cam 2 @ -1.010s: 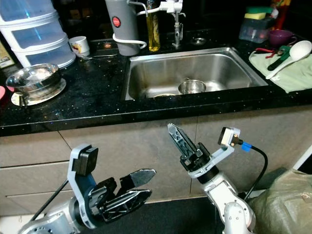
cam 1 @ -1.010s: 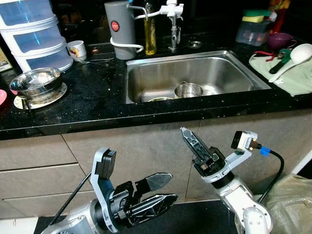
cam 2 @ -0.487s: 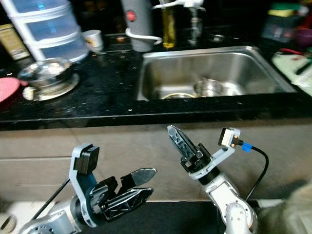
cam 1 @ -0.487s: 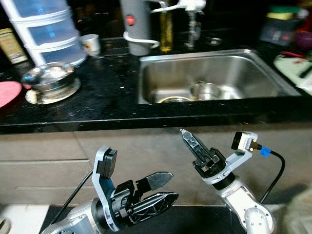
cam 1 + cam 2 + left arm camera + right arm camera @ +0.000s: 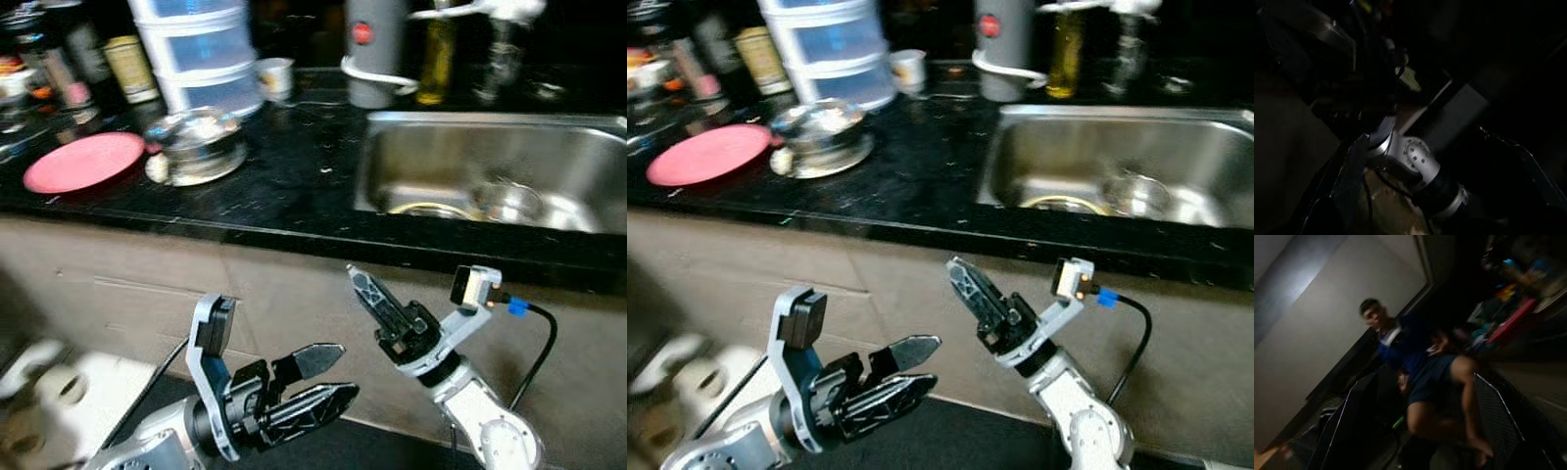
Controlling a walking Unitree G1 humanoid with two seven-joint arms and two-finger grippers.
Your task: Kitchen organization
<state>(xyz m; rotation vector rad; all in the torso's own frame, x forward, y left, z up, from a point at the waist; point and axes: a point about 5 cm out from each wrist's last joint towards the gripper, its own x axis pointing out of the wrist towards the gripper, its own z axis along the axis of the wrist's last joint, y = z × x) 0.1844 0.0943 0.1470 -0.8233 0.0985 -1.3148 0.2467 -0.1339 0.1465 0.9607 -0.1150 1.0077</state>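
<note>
A black speckled worktop (image 5: 284,186) runs across the scene above beige cabinet fronts, with a steel sink (image 5: 588,162) sunk into it at about 2 o'clock; a small steel pot (image 5: 507,199) sits on the sink floor. At 11 o'clock a stack of clear plastic drawers (image 5: 201,49) stands at the back, a white cup (image 5: 273,75) just beside it and a grey kettle-like appliance (image 5: 374,49) at 12 o'clock, next to a bottle of yellow oil (image 5: 437,57). In front of the drawers rests a steel bowl (image 5: 200,142) on a saucer, and at 10 o'clock lies a red plate (image 5: 85,161), with dark bottles behind it. Below the worktop edge, both arms hang in front of the cabinets: the left end effector (image 5: 328,377) at 6 o'clock has its black fingers wide apart and holds nothing, and the right end effector (image 5: 357,282) at 5 o'clock points up with fingers together, empty. The right wrist view shows a blurred seated person (image 5: 1415,367).
</note>
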